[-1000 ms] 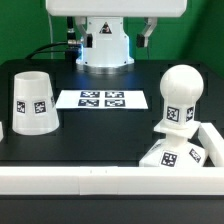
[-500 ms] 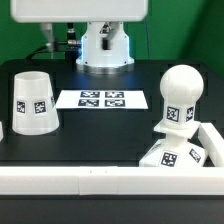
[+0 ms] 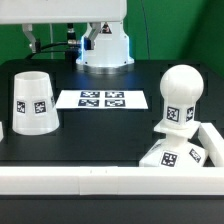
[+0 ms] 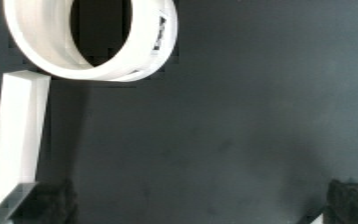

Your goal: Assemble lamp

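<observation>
The white tapered shade (image 3: 32, 101) stands on the black table at the exterior view's left, its tag facing the camera. The round bulb (image 3: 180, 93) on its short neck rises just over the tagged square base (image 3: 172, 155) at the right; I cannot tell whether they are joined. In the wrist view the shade's round rim (image 4: 105, 50) shows from above, with a dark hollow inside. My gripper (image 4: 197, 205) is open and empty above bare table beside the shade, with its dark fingertips (image 4: 43, 203) wide apart. In the exterior view the arm's white body (image 3: 70, 10) shows with the gripper's fingers below it.
The marker board (image 3: 102, 99) lies flat in the table's middle. A white wall (image 3: 90, 178) runs along the table's front edge and rises at the right (image 3: 212, 135). A white bar (image 4: 16, 140) lies beside the shade in the wrist view. The robot's base (image 3: 105, 45) stands at the back.
The arm's white body at the top of the exterior view has moved toward that view's left. The shade, bulb and base have not moved.
</observation>
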Available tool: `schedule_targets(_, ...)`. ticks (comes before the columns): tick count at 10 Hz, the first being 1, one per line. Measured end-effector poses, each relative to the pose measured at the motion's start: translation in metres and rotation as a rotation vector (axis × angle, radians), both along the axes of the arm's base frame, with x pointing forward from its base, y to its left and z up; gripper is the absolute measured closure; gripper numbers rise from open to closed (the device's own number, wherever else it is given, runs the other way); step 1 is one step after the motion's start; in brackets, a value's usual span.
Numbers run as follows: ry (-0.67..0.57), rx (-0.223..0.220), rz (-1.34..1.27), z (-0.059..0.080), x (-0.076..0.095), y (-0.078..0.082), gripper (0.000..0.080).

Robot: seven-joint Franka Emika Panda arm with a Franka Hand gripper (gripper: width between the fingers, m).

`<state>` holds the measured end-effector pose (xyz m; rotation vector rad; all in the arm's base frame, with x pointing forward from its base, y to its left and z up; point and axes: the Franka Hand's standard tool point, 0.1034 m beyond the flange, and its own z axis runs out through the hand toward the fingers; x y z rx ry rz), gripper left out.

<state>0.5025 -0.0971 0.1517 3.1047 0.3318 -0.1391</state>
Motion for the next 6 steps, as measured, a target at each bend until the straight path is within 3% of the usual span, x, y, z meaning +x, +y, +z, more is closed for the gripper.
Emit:
schedule_targets(1, 0.001, 0.001, -0.001, -0.001, -0.002, -0.002, 0.0101)
schedule_targets(4, -0.004, 0.018, -0.023, -0.028, -0.038, -0.016, 0.0101)
schedule_targets(6, 0.01, 0.028, -0.039, -0.035, -0.043, -0.014, 0.0101)
